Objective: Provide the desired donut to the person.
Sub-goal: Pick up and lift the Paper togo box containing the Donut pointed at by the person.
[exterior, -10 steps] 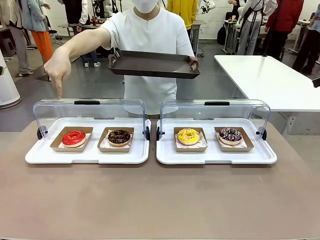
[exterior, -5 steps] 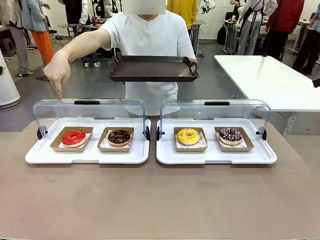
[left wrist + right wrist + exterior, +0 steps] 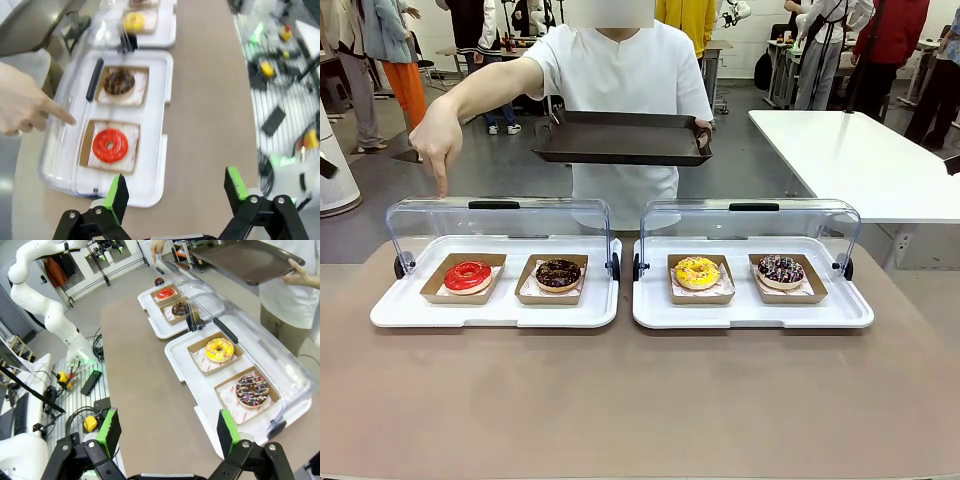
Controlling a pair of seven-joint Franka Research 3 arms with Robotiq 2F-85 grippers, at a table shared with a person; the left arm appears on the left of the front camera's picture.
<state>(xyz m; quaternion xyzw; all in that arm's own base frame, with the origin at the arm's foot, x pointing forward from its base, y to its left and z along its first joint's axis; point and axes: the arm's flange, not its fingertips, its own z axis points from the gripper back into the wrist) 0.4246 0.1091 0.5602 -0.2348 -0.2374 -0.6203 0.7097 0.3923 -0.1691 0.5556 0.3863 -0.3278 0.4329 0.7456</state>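
Observation:
The person [image 3: 620, 80] in a white shirt stands at the far side, holding a dark tray [image 3: 625, 138] in one hand. The other hand [image 3: 438, 140] points down above the red donut [image 3: 468, 275], which lies in a cardboard holder at the left end of the left white tray [image 3: 495, 312]. In the left wrist view my left gripper [image 3: 176, 190] is open and hovers short of the red donut [image 3: 110, 145], with the pointing hand [image 3: 25, 107] beside it. My right gripper [image 3: 165, 432] is open, high above the table, with nothing between its fingers.
A chocolate donut [image 3: 558, 273] shares the left tray. The right white tray [image 3: 750, 312] holds a yellow donut [image 3: 697, 271] and a sprinkled donut [image 3: 780, 269]. Clear lids [image 3: 500, 215] stand raised behind both trays. Bare brown table lies in front.
The person's dark tray has drifted slightly to the left. The pointing hand stays above the red donut. The donuts have not moved.

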